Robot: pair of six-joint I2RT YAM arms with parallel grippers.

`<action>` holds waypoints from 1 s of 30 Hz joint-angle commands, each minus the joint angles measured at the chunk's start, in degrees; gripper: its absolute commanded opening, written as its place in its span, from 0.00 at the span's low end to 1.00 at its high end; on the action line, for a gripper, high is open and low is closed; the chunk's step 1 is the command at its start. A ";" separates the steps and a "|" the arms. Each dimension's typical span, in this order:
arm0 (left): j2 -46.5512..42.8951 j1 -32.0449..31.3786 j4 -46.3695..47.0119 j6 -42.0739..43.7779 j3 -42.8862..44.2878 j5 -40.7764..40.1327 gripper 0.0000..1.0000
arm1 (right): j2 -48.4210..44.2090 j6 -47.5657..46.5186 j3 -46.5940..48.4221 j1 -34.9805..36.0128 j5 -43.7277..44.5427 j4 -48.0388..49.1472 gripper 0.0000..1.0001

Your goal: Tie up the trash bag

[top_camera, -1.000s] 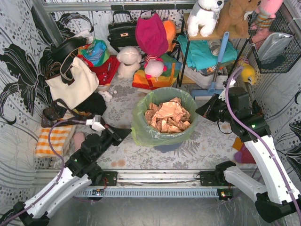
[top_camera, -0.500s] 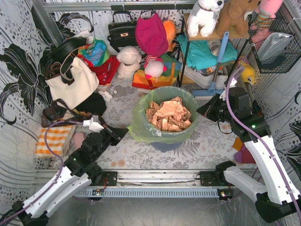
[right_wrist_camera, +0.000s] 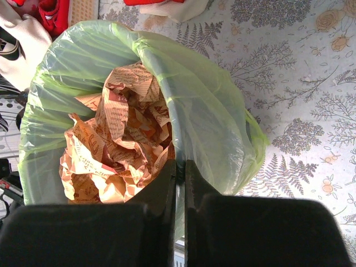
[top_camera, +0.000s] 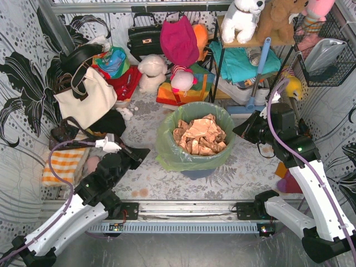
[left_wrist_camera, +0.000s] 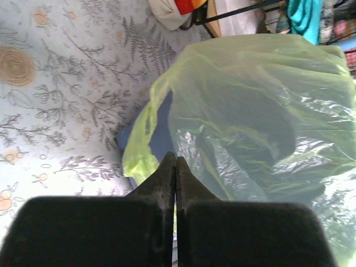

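Observation:
The trash bag (top_camera: 167, 153), thin light-green plastic, lines a round blue-grey bin (top_camera: 193, 173) at the table's middle, with crumpled brown paper (top_camera: 199, 137) in it. My left gripper (top_camera: 143, 153) is shut just left of the bag's lower left side. In the left wrist view its tips (left_wrist_camera: 176, 159) are just clear of the bag (left_wrist_camera: 250, 100) beside a loose bright-green flap (left_wrist_camera: 138, 158), and no film shows pinched between them. My right gripper (top_camera: 240, 130) is at the bag's right rim. In the right wrist view it (right_wrist_camera: 180, 166) is shut on the bag's rim (right_wrist_camera: 183, 94), one finger inside, one outside.
A cream tote bag (top_camera: 84, 97) with black straps, a black handbag (top_camera: 144, 36), soft toys (top_camera: 151, 72) and folded cloths crowd the back and left. A shelf rack (top_camera: 250, 67) stands at the back right. An orange-striped cloth (top_camera: 61, 166) lies by the left arm.
Half a second ago the bag's lower left edge was stretched out towards my left gripper. It has now sprung back to the bin, and the left gripper has drawn slightly left. The right arm has not moved.

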 commanded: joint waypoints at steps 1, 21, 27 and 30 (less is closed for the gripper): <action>0.02 0.17 5.53 -1.40 -1.16 0.47 0.02 | 0.29 0.69 0.29 0.29 0.06 -1.21 0.00; 14.84 0.14 17.37 -4.31 -6.64 10.72 0.73 | 0.29 0.78 0.89 0.30 0.33 -1.18 0.00; 18.61 0.14 23.32 -4.03 -8.91 12.43 0.68 | 0.40 0.69 0.88 0.29 0.24 -1.09 0.00; 20.10 0.15 25.28 -3.69 -9.34 12.96 0.57 | 0.56 0.64 0.89 0.30 0.28 -1.31 0.00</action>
